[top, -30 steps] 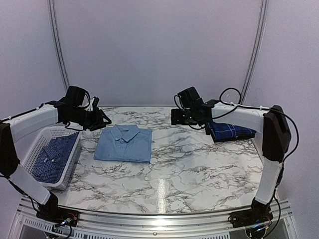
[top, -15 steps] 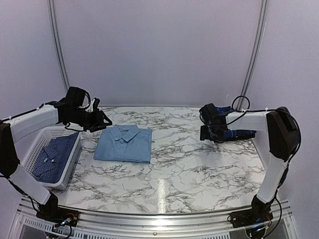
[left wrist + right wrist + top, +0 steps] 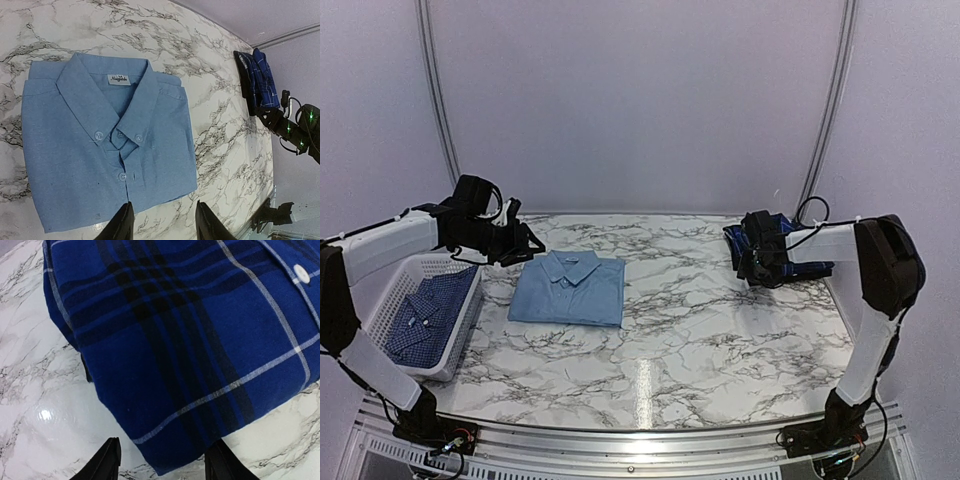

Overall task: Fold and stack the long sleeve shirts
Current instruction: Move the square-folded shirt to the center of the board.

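Observation:
A plain light blue long sleeve shirt [image 3: 568,288] lies folded, collar up, on the marble table's left half; in the left wrist view it [image 3: 105,150] fills the left of the frame. My left gripper [image 3: 531,243] [image 3: 162,227] hovers open above its near-left edge, holding nothing. A folded dark navy plaid shirt [image 3: 802,263] [image 3: 190,335] lies at the far right. My right gripper [image 3: 765,266] [image 3: 165,462] is open at its left edge, jaws either side of the shirt's corner without touching it. A blue-and-white check shirt [image 3: 425,310] lies in the basket.
A white slatted basket [image 3: 388,292] stands at the table's left edge, below my left arm. The marble table [image 3: 720,330] ends near the right arm's base at the right. Metal frame rails run along the near edge.
My right arm has swung right and down from mid-table to the navy plaid shirt, and its jaws have narrowed. The left arm has stayed put.

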You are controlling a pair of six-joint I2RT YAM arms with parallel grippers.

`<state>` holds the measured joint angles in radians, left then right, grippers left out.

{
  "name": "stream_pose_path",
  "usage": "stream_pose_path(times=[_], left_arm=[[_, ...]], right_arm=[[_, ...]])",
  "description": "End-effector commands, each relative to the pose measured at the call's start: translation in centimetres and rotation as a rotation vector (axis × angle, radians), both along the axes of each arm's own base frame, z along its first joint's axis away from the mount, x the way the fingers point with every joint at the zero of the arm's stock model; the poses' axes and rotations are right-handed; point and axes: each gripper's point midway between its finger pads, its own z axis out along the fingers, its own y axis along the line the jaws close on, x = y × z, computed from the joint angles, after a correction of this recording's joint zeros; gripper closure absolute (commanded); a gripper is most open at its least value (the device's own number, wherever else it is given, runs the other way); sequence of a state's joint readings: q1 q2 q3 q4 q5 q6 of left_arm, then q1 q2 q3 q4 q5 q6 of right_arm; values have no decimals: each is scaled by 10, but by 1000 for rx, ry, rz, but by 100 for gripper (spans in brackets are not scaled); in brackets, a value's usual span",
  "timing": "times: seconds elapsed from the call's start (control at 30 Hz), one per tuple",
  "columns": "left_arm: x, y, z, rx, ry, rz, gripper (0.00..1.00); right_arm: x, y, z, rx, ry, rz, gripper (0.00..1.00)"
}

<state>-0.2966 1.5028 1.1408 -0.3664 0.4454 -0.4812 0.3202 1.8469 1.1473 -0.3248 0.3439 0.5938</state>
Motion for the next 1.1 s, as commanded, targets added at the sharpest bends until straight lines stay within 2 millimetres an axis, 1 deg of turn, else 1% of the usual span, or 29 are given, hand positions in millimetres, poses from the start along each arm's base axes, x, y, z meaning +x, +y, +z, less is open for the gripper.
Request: stream_pose_path(times=[0.0, 0.2, 0.37, 0.43, 0.53, 0.63, 0.8, 0.9, 0.97, 1.07], left_arm=[[-6, -2, -11, 13, 30, -19, 56], [-6, -1, -12, 15, 30, -18, 56], [-5, -2, -14, 17, 37, -19, 56], [-5, -1, -14, 16, 36, -17, 56], [-5, -1, -14, 16, 34, -18, 56], [-6, -1, -14, 16, 35, -17, 56], [-6, -2, -12, 12, 33, -21, 56], [-7, -3, -10, 9, 30, -22, 56], [-7, -3, -10, 8, 30, -24, 56], [-9, -4, -10, 7, 30, -25, 56]], right_arm=[[17, 1, -6, 51, -30, -18, 50], [15, -4, -15, 49, -18, -45, 55], [13, -7, -26, 48, -2, -65, 61], [12, -8, -29, 47, 4, -73, 67], [11, -10, -31, 39, 10, -83, 73], [9, -11, -34, 31, 21, -87, 81], [4, -10, -37, 37, 40, -72, 99], [-4, -8, -34, 31, 46, -54, 100], [-13, -6, -31, 29, 51, -40, 100], [-29, 1, -24, 26, 54, -11, 100]])
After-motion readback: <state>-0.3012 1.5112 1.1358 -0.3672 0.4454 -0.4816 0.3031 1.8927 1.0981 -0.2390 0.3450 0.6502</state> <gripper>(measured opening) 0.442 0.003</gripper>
